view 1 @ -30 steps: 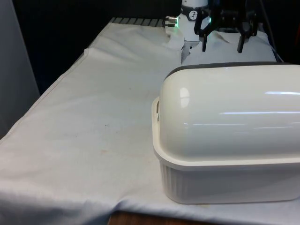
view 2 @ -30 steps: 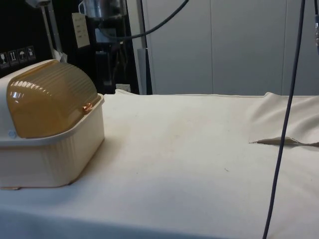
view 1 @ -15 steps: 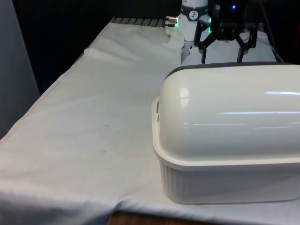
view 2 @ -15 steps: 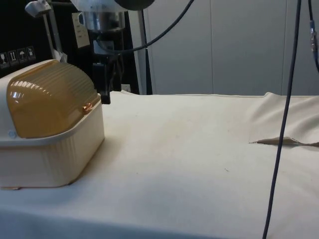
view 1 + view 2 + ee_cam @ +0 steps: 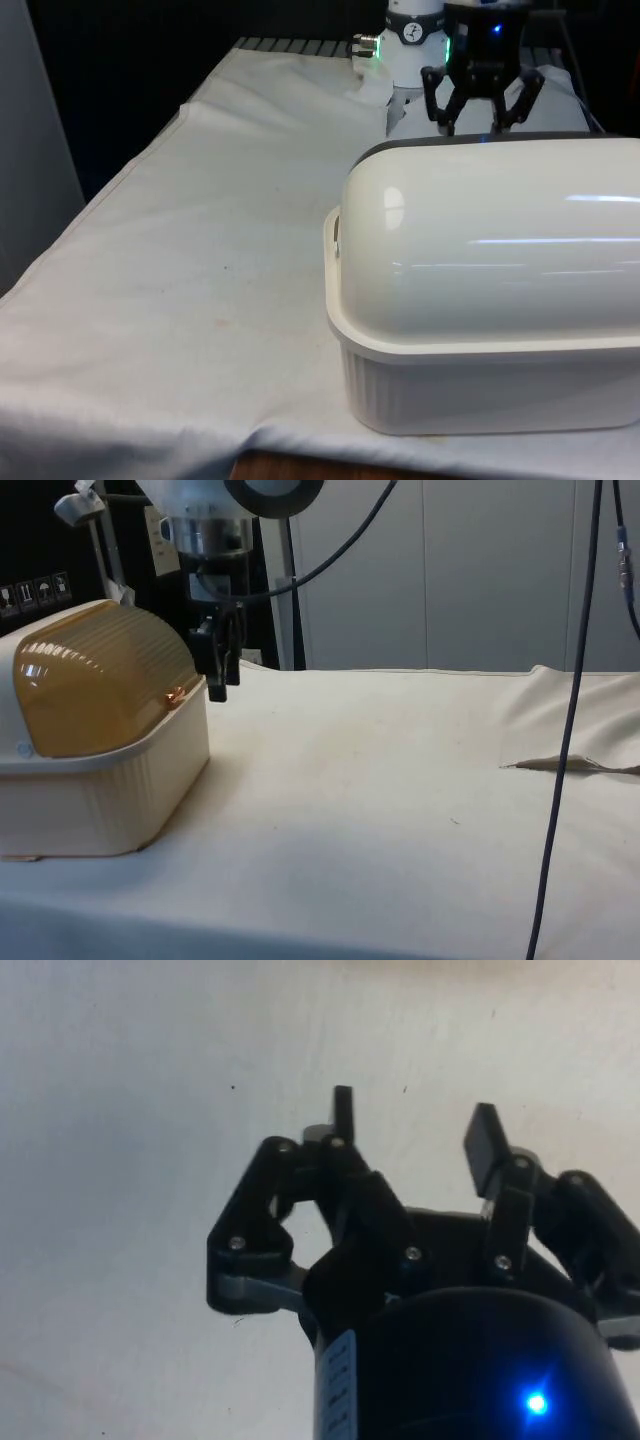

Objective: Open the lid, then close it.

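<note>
Here the gripper (image 5: 219, 685) hangs with fingers spread apart, just beside the bread box (image 5: 100, 780), whose amber roll lid (image 5: 100, 680) sits shut. The small lid handle (image 5: 176, 695) lies just below and toward the box from the fingertips, apparently untouched. Hooking that handle squarely before sweeping upward along the lid's curve should prevent slipping.

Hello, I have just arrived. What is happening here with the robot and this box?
The gripper hangs with open fingers just beside the front edge of the bread box, near the small handle of its amber lid. The lid is shut and the gripper does not touch it yet. From how things stand, opening the lid has not begun.
</note>
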